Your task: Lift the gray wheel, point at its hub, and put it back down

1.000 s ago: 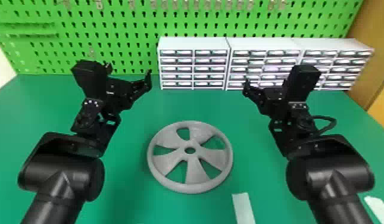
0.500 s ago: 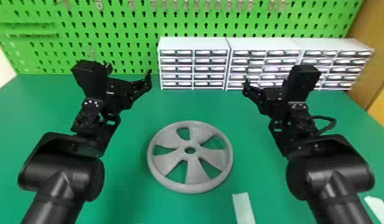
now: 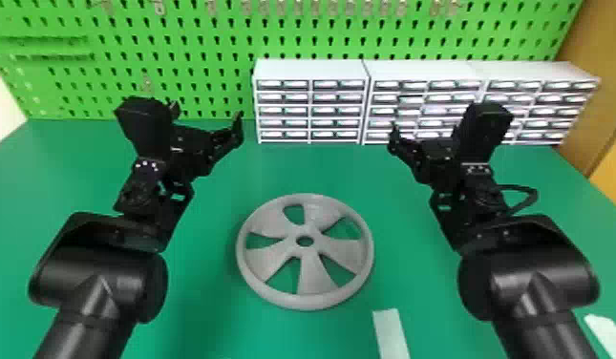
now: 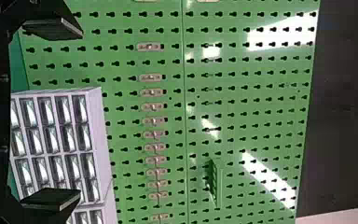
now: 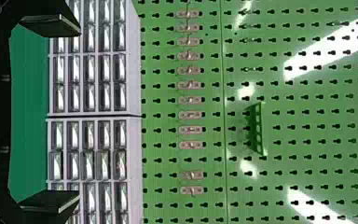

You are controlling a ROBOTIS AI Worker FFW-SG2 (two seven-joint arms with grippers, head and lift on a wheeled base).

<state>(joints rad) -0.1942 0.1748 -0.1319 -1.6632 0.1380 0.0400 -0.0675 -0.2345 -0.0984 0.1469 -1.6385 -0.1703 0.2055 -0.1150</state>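
Wheel on the work table, both arms raised, the lift not begun. The gray wheel (image 3: pixel 313 281) lies flat on the green table (image 3: pixel 201 315), midway between the two arms and nearer the robot than either hand; its hub (image 3: pixel 294 239), a ring around a small round hole, faces up. The left gripper (image 4: pixel 80 113) and the right gripper (image 5: pixel 79 112) each stand with fingers spread and nothing between them, toward the far side of the table, before the pegboard (image 3: pixel 201 62) and the small drawers (image 3: pixel 311 71). The step in hand is judged to be the approach to the rim. For a sound hold, a gripper is best drawn back toward the robot and turned downward before it descends, one finger entering a gap between spokes and the other passing outside the rim. A spot beside a wide gap is preferable, since a finger landing on a spoke would probably tip or slide the wheel. The rim looks smooth and may turn in a light grip; a firm closing, then a slow, level rise, should limit sagging. If one hand carries, the other is best kept away from the rim, leaving a free path for pointing at the hub.
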